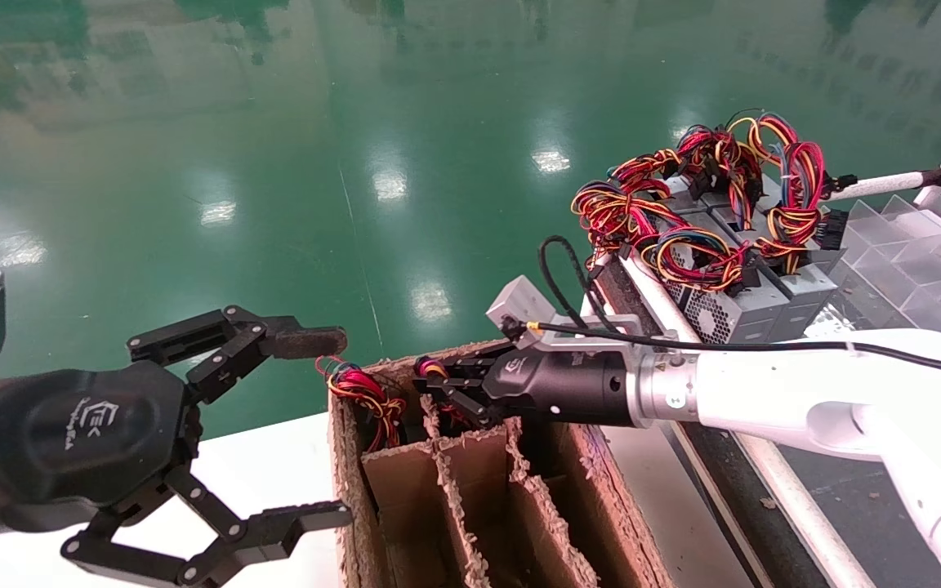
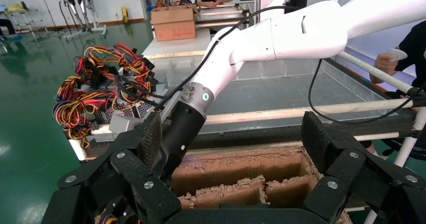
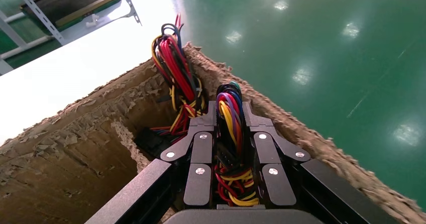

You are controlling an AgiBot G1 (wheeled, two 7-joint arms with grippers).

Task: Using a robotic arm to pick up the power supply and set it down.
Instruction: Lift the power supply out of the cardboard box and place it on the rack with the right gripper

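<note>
Frayed cardboard box (image 1: 552, 523) w/ dividers on white table (image 1: 274, 457) — glossy green floor (image 1: 274, 163) behind.

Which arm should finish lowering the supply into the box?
Right. The right gripper is already inside the cardboard box, jaws closed on the wire bundle. The left gripper hangs open beside the box, holding nothing.

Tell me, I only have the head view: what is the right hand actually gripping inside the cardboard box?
Observer: The right wrist view shows the right hand shut on a wire bundle; no grey casing shows.
Operator: Anything beside it?
Observer: A second bundle stands up by the box wall, outside the fingers.
Operator: Anyone nearby?
Observer: Yes. The left wrist view shows a person standing beyond the table rail.
</note>
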